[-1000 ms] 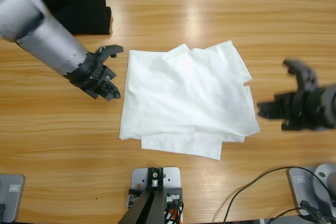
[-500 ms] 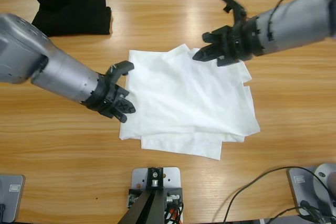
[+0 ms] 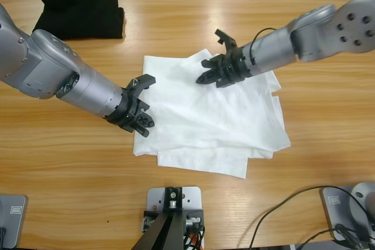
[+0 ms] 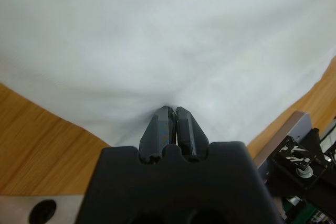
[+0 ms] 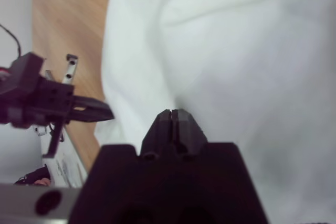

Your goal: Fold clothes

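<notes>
Wooden table (image 3: 193, 200) carried the white T-shirt (image 3: 217, 115), loosely folded, at its middle. A black folded garment (image 3: 82, 14) lay well apart at the far left corner. Left gripper (image 3: 139, 122) sat on the shirt's left edge, jaws pressed together, holding no cloth. Right gripper (image 3: 206, 78) sat on the upper middle, jaws likewise closed, fabric puckered at the tips.

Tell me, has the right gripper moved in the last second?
Yes. The right gripper came in from the table's right edge, swung up and across, and now sits on the white T-shirt, nearer the black garment.
</notes>
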Motion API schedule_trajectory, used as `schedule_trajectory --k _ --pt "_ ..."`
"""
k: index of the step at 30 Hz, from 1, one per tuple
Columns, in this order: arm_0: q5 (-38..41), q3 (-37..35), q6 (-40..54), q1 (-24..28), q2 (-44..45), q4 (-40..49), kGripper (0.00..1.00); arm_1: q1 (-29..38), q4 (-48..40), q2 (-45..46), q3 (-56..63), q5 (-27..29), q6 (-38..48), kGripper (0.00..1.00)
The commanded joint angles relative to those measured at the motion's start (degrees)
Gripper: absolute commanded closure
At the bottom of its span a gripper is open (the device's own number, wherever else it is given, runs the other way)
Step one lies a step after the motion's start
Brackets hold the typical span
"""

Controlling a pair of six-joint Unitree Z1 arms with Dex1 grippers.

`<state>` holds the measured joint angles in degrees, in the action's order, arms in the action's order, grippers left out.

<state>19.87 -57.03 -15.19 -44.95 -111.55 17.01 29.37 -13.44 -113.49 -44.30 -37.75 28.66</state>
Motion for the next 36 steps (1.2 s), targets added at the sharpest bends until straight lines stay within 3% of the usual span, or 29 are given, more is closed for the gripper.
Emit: schedule_trajectory --k 1,12,20,25,29,30,31,32,33,34,36 --pt "-0.6 2.6 -0.8 -0.5 -2.6 -0.7 1.000 -4.7 -4.0 -6.1 0.9 -1.0 -0.3 1.000" --pt "-0.5 3.6 -1.0 -0.5 -2.4 -0.8 1.000 -15.2 -3.9 -6.1 1.2 1.7 -2.6 1.000" --pt "-0.5 5.3 -1.1 -0.5 -1.1 -0.8 1.000 -27.9 -2.6 -3.8 3.0 3.6 -7.1 1.000" --pt "-0.5 4.9 -1.3 -0.5 -0.1 -0.8 1.000 -28.4 1.6 9.6 3.7 3.4 -7.8 1.000" --pt "-0.4 2.6 -2.5 0.2 4.1 -0.8 1.000 -25.6 13.1 26.5 3.1 3.9 -9.7 1.000" --pt "0.3 1.4 -2.8 0.7 5.8 -0.8 1.000 -24.3 16.7 30.1 2.6 3.8 -9.8 0.897" --pt "1.2 -0.1 -3.3 1.2 7.4 -0.8 0.990 -22.9 21.2 32.8 2.0 3.7 -9.8 0.301" --pt "1.7 -1.4 -3.6 1.7 9.0 -0.6 0.793 -21.4 25.0 34.7 1.5 3.7 -10.9 0.024" --pt "1.5 -2.2 -4.3 2.4 10.7 -0.2 0.592 -20.0 27.9 36.0 1.5 3.8 -12.0 0.000" --pt "1.2 -2.2 -5.2 3.4 12.2 -0.1 0.483 -18.9 30.6 36.9 1.6 4.1 -12.8 0.000" --pt "0.5 -0.4 -6.8 5.4 14.7 -0.1 0.413 -16.3 34.8 38.7 1.6 6.4 -13.5 0.000"
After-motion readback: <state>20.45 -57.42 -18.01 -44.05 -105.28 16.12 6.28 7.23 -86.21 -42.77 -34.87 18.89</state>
